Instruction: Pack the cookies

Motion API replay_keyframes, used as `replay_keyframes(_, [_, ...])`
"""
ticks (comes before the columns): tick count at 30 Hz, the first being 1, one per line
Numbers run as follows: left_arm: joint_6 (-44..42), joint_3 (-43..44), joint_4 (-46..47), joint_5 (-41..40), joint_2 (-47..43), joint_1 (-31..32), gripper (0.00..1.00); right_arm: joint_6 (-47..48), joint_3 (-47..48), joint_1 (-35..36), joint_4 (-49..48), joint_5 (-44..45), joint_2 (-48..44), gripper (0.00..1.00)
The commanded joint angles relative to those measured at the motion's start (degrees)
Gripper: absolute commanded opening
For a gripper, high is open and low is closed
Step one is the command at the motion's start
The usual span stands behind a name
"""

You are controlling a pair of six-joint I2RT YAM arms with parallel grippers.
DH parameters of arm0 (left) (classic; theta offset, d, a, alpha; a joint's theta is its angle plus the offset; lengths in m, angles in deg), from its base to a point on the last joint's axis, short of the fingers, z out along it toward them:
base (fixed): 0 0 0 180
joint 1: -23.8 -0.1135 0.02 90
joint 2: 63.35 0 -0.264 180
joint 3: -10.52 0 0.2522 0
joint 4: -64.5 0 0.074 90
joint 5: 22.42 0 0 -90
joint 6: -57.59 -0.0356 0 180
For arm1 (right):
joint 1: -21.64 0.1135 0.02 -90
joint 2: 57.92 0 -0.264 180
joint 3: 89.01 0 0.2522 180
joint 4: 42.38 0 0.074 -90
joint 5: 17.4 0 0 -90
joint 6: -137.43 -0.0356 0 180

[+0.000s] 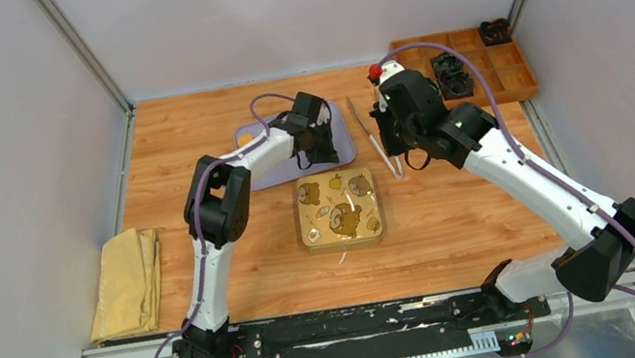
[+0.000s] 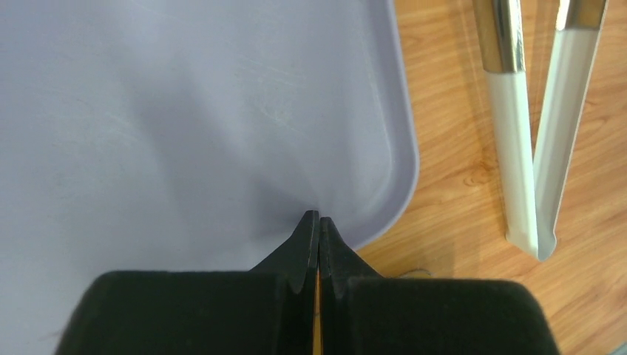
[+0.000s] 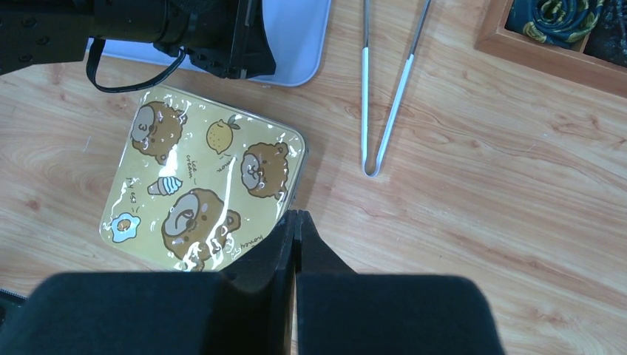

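Note:
One orange-yellow cookie lies at the left end of the lavender tray; other cookies are out of view. The square yellow tin with bear drawings sits just in front of the tray with its lid on; it also shows in the right wrist view. My left gripper is shut over the tray's right near corner, its tips together. My right gripper is shut and empty, held above the table by the tin's right edge.
Metal tongs with white handles lie on the wood between the arms, right of the tray. A wooden compartment box stands at the back right. A folded yellow cloth lies at the left edge.

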Motion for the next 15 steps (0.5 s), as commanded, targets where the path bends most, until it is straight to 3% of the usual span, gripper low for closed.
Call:
replay_keyframes(1, [0.7, 0.0, -7.8, -8.0, 4.8, -2.8, 0.0, -0.9, -1.2, -1.0, 0.2, -0.4, -1.6, 0.0])
replay_keyframes(9, [-0.1, 9.8, -12.2, -9.0, 10.0, -7.4, 0.0, -0.5, -0.9, -2.5, 1.8, 1.0, 1.6, 0.0])
replay_keyframes(15, [-2.7, 9.0, -7.7, -7.9, 2.8, -7.4, 0.0, -0.1, -2.6, -5.5, -1.0, 1.6, 9.8, 0.03])
